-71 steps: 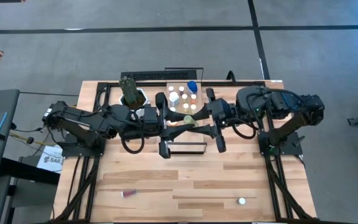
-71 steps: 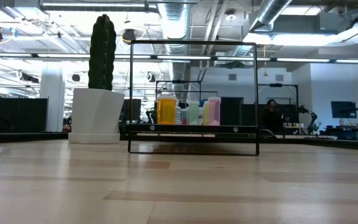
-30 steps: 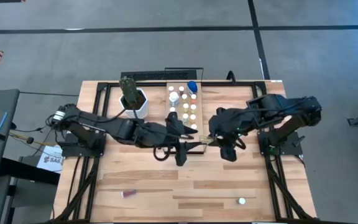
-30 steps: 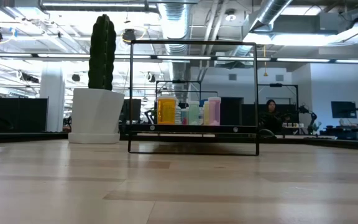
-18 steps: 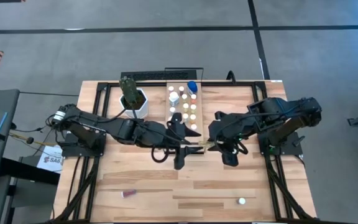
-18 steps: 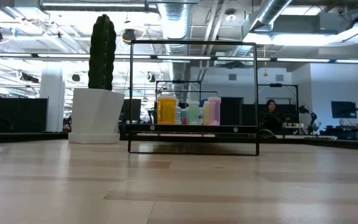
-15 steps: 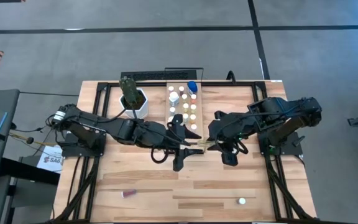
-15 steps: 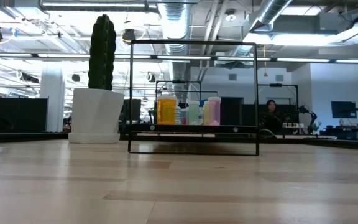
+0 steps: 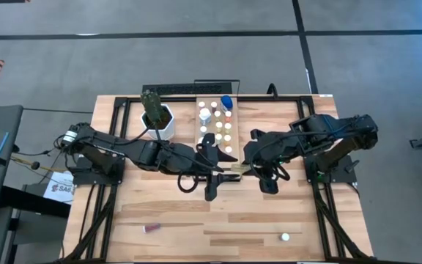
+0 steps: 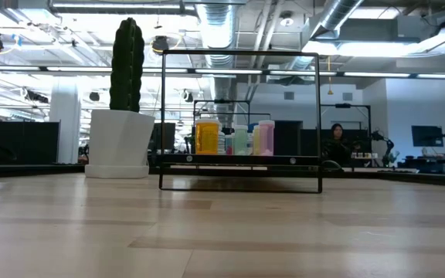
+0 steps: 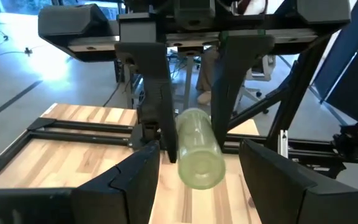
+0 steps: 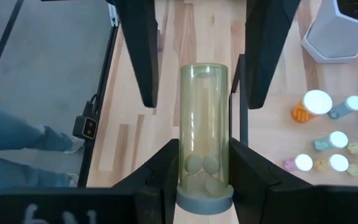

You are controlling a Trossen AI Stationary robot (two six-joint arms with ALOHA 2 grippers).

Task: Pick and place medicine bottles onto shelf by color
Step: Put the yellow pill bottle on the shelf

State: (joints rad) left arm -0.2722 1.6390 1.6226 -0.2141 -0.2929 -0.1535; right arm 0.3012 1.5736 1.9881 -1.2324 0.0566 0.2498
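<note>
Mid hand-over, by the look of it. Green bottle (image 12: 204, 143) lying level in the air over the middle of the bench, just off the near end of the shelf (image 10: 240, 161), which stands toward the far edge. Right gripper (image 12: 205, 163) pinching the bottle at its grey-capped end, a few pills visible inside against the cap. Left gripper (image 11: 197, 168) spread wide, one finger on each side of the bottle's bare bottom end, neither finger touching it as far as can be seen.

To do the step well: bring the left fingers further along the body so the pads land on the straight wall, clear of the rounded bottom and well short of the right fingers. Centre first, so both pads meet the bottle together and do not swing it. Close firmly on the smooth plastic; slippery, likely. Release on the right only once the left grip is sure, then draw the right arm straight back along the bottle's axis to avoid dragging it.

Other bottles (image 9: 217, 117) standing in rows on the shelf. A reddish bottle (image 9: 151, 228) and a small white piece (image 9: 285, 237) lying near the bench's front edge, well apart from both arms.
</note>
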